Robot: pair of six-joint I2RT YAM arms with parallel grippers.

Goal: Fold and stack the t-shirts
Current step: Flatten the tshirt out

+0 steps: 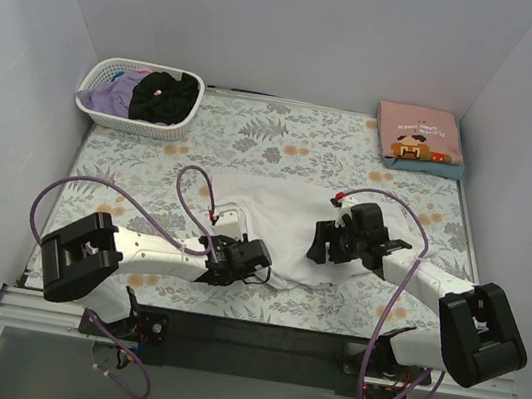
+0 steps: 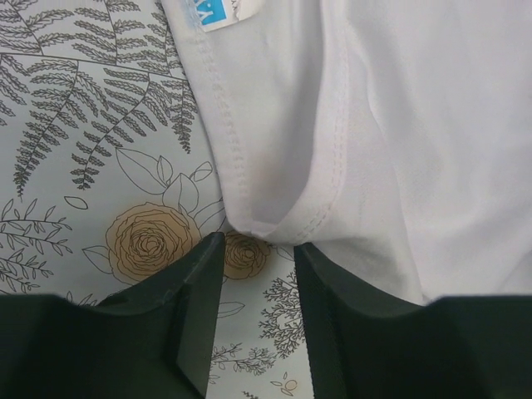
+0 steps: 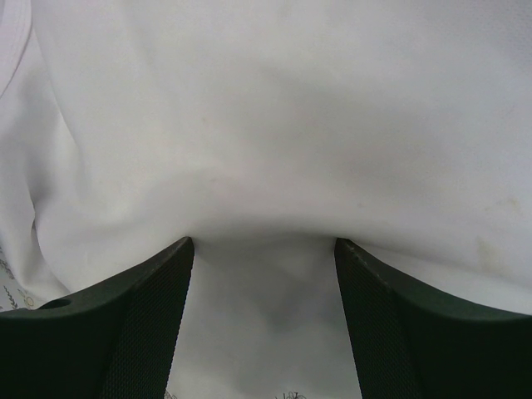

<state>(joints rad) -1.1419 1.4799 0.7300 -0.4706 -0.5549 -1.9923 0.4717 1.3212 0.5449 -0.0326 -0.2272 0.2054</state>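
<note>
Roughly a third done: pink tee (image 1: pixel 416 132) sits folded at the table's (image 1: pixel 256 137) far right corner (on a teal tee (image 1: pixel 450 171)). Black tee (image 1: pixel 166 98) and lavender tee (image 1: pixel 111 94) wait in the basket (image 1: pixel 93 106). White tee (image 1: pixel 282 227) lies rumpled mid-table, unfolded. Left claw (image 1: pixel 261 263) is open at its hem and right claw (image 1: pixel 323 241) is open over it, gripping nothing.

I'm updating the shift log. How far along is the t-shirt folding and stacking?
Done: a folded pink cartoon-print t-shirt lies on a teal t-shirt at the far right corner. In hand: the plain white t-shirt lies rumpled at the centre, with the open left gripper at its hem and the open right gripper over its cloth. Left: a black garment and a lavender garment in the white slotted basket.
</note>
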